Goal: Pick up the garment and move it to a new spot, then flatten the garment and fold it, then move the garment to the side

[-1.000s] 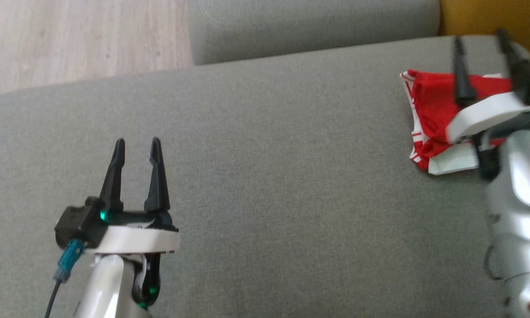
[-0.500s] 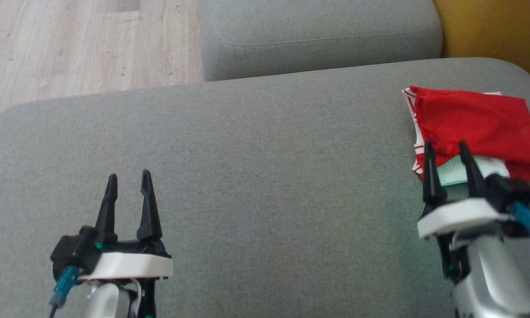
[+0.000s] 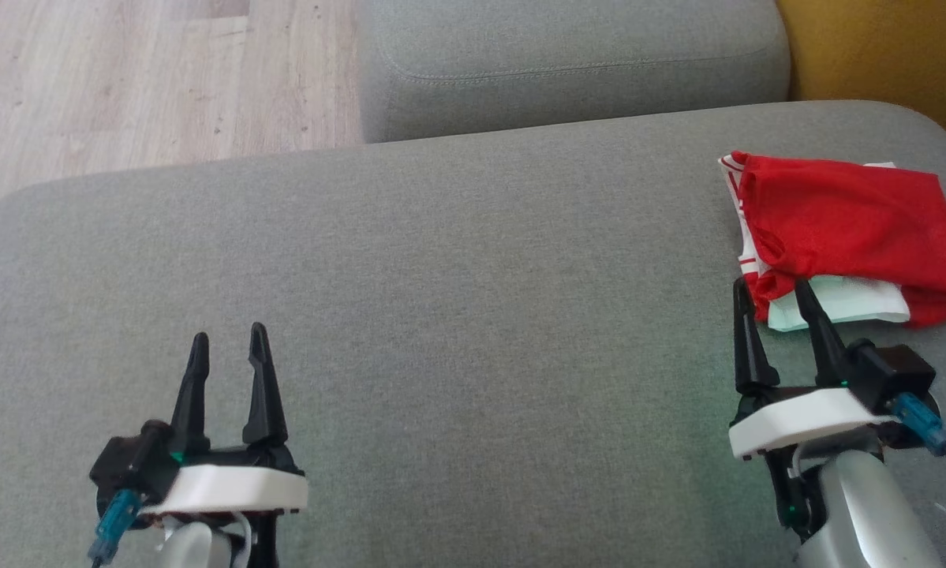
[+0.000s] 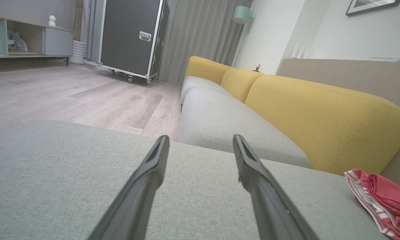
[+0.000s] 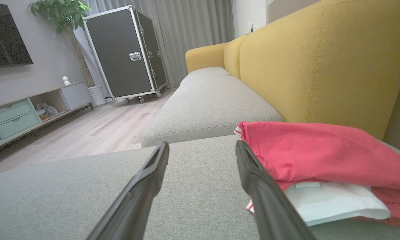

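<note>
The garment is a red piece with white striped trim and a pale white panel, folded into a small stack at the right end of the grey cushion. It also lies at the right of the right wrist view and the far right of the left wrist view. My right gripper is open just in front of the garment's near left corner, nothing between its fingers. My left gripper is open and empty over the cushion at the lower left, far from the garment.
A second grey seat cushion lies beyond this one, with no gap between them. The yellow sofa back rises right behind the garment. Wooden floor lies off the cushion's far left edge. A black wheeled flight case stands across the room.
My right gripper has pulled back from over the garment toward me, and now stands just before its near left corner. The left gripper drew back a little. The head camera tilted early on.
</note>
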Motion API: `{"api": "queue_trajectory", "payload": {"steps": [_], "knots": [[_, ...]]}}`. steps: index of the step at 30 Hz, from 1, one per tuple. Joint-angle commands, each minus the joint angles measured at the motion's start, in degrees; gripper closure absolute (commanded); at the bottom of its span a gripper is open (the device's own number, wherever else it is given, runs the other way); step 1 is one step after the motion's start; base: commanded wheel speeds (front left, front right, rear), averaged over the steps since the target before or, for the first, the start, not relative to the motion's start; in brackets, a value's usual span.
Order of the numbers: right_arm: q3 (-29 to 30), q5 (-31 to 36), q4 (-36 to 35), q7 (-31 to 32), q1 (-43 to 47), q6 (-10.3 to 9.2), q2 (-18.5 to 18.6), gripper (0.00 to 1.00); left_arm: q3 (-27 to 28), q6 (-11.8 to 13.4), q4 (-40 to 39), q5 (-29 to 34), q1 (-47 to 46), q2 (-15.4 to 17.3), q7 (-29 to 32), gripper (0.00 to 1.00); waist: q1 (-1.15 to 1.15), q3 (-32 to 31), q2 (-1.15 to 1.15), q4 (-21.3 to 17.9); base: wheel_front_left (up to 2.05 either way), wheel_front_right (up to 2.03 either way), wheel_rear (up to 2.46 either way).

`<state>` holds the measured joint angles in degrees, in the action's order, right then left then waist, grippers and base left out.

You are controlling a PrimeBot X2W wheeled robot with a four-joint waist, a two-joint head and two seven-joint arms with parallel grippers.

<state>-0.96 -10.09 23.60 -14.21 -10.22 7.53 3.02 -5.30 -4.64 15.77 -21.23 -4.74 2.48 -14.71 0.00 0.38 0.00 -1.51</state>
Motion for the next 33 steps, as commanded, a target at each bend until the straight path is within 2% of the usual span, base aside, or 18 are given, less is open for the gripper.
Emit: {"api": "queue_trajectory", "payload": {"steps": [1,13,14,17,33], "knots": [[-1.5,0.0,-2.1,-0.8,-2.1,-0.04,-0.1,0.0,2.2,-0.1,-1.5,-0.3,-1.6,0.4,-0.3,0.0,0.0,0.0,0.0,-0.1,0.0,0.0,0.0],[-2.6,-2.3,-1.5,-0.8,-2.4,-0.04,-0.1,0.0,2.9,0.6,-1.9,-1.5,-1.7,0.4,-0.3,0.0,0.0,-0.1,0.0,-0.6,0.0,0.0,0.0],[-1.0,-2.1,0.2,0.0,0.0,0.0,0.0,1.0,0.9,0.5,-0.2,-1.4,0.0,0.0,0.0,1.0,0.0,-0.1,0.0,-0.7,0.0,0.0,0.0],[-1.0,-2.1,2.5,0.1,1.3,0.0,-0.2,1.0,0.8,0.6,2.4,-1.5,1.0,-0.1,0.0,1.0,0.0,-0.1,0.0,-0.7,0.0,0.0,0.0],[0.1,-11.7,1.1,2.6,1.6,-0.01,-0.2,1.0,2.2,0.2,2.0,-9.8,0.7,0.0,2.6,1.0,0.0,-0.1,0.0,-0.4,0.0,0.0,0.0]]}}
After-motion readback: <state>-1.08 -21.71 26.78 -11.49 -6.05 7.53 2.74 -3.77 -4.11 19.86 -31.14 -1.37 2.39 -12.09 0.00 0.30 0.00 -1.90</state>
